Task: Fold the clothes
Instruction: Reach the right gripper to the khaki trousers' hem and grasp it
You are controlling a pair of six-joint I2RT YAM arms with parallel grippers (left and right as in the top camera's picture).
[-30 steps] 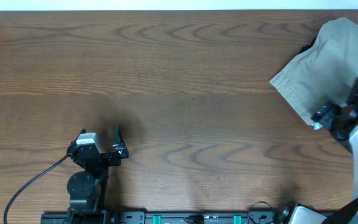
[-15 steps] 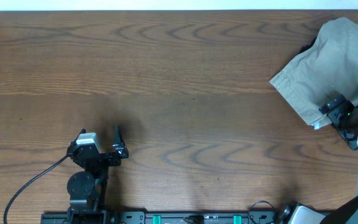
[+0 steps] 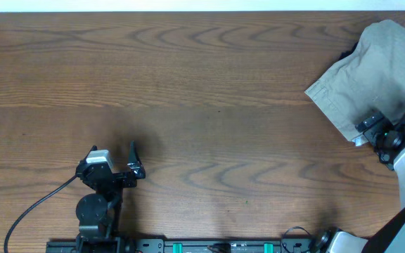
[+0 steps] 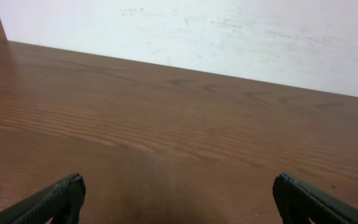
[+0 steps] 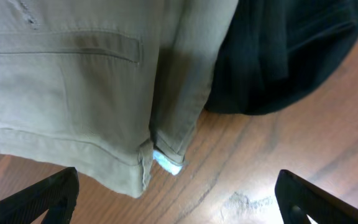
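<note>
Right gripper spread wide, nothing between the fingers; it hovers at the near edge of the clothes, which lie bunched at the far right of the table and run off the right edge of the overhead view. Left gripper also spread and empty, parked near left, well apart from the cloth; its wrist view shows only bare wood.

Step in hand, as I read it: first grab on the khaki, so you can pull it to open table and spread it. In the right wrist view the hem corner with the pale tag sits just above the gap between the fingers; aim there. Come down straight so one finger slides under the hem and the other lands on top; close on the stitched edge, since it is thicker and should slip less than plain cloth. Watch the black cloth just right of that corner, touching the khaki and partly tucked under it; keep the right-hand finger clear of it or you drag both. Cannot tell how many khaki layers are stacked at the corner; pinch shallow, lift a little, check before hauling left.
</note>
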